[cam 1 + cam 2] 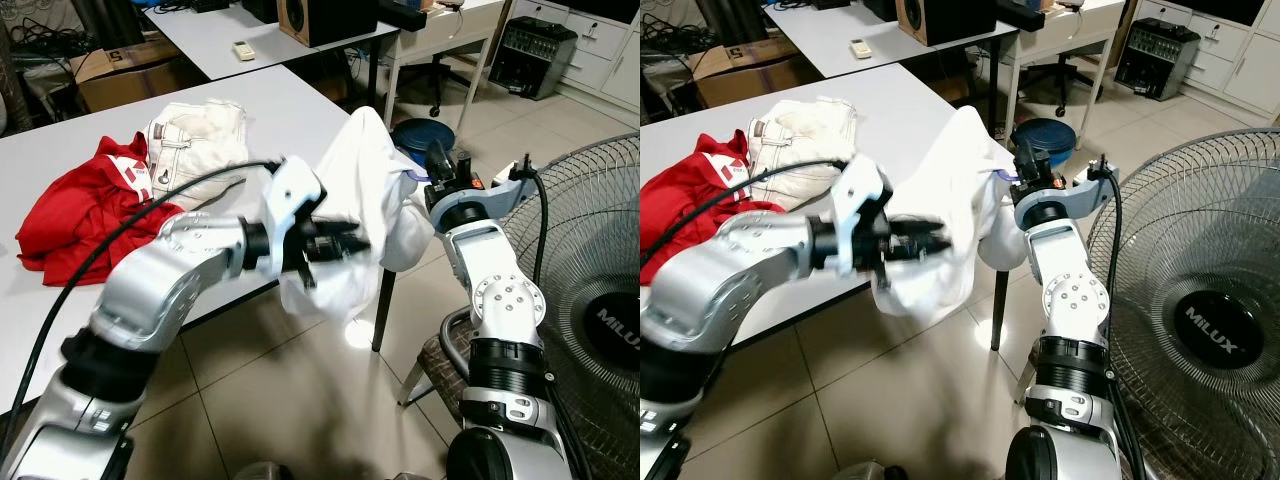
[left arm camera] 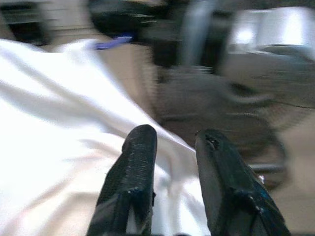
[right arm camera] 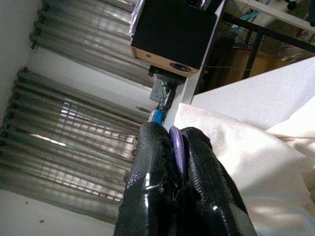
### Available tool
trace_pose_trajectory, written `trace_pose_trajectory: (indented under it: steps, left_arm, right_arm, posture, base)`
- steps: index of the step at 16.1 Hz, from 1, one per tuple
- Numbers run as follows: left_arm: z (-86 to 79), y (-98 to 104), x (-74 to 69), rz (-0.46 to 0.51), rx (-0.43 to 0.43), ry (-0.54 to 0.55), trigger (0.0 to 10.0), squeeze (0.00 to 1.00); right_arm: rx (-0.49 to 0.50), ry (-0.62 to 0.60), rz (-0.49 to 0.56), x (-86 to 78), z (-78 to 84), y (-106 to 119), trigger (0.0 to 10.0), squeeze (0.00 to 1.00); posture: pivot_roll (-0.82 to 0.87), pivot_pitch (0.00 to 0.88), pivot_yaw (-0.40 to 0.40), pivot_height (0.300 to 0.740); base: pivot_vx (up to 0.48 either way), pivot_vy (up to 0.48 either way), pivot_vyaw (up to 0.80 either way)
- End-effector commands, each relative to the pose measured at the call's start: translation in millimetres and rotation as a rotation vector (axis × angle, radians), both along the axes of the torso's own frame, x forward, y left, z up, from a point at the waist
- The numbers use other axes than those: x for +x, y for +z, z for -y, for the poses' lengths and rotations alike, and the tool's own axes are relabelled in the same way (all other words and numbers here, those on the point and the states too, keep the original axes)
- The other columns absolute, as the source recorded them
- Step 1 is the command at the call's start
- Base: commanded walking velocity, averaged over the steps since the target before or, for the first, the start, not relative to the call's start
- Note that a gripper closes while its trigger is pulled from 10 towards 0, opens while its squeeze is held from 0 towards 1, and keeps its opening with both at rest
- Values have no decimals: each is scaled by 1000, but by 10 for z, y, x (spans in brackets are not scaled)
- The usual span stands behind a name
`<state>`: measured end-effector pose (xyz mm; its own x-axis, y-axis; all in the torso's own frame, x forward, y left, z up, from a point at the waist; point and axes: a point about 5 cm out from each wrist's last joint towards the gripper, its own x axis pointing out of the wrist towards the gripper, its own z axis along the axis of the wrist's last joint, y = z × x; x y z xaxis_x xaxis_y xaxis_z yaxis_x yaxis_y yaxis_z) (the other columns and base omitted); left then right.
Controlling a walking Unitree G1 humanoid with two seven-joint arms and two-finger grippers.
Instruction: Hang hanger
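A white garment [image 1: 352, 185] hangs off the table's near corner on a purple hanger [image 3: 177, 147], of which a bit shows at the collar [image 1: 413, 175]. My right gripper [image 3: 171, 130] is shut on the hanger and holds it up beside the table corner [image 1: 437, 160]. From the left, my left gripper [image 1: 348, 243] reaches across the garment's front. Its two fingers [image 2: 140, 147] stand slightly apart against the white cloth, and the gripper is open. The rest of the hanger is hidden under the cloth.
A red garment [image 1: 85, 210] and a cream one [image 1: 195, 135] lie on the grey table [image 1: 290, 110]. A large standing fan [image 1: 595, 290] is close on the right. A table leg [image 1: 384, 300] and a blue round thing [image 1: 412, 135] stand behind the garment.
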<state>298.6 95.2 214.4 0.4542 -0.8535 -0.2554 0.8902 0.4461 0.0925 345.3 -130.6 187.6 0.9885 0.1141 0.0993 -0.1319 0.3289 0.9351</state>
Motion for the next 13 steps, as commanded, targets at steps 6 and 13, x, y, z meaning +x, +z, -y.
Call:
trace_pose_trajectory:
  steps: [6, 13]
  left_arm:
    - [-220, 96, -89, 120, 129, -51, 10000, 1000]
    - [-1283, -201, -362, 33, -121, 680, 10000, 220]
  right_arm:
    - [-161, 16, 63, 26, -136, 106, 0, 0]
    - [-343, 138, 160, -274, -261, 232, 10000, 0]
  posture:
    - [-23, 4, 61, 740]
    - [56, 123, 25, 740]
  base:
    - [0, 0, 0]
    - [0, 0, 0]
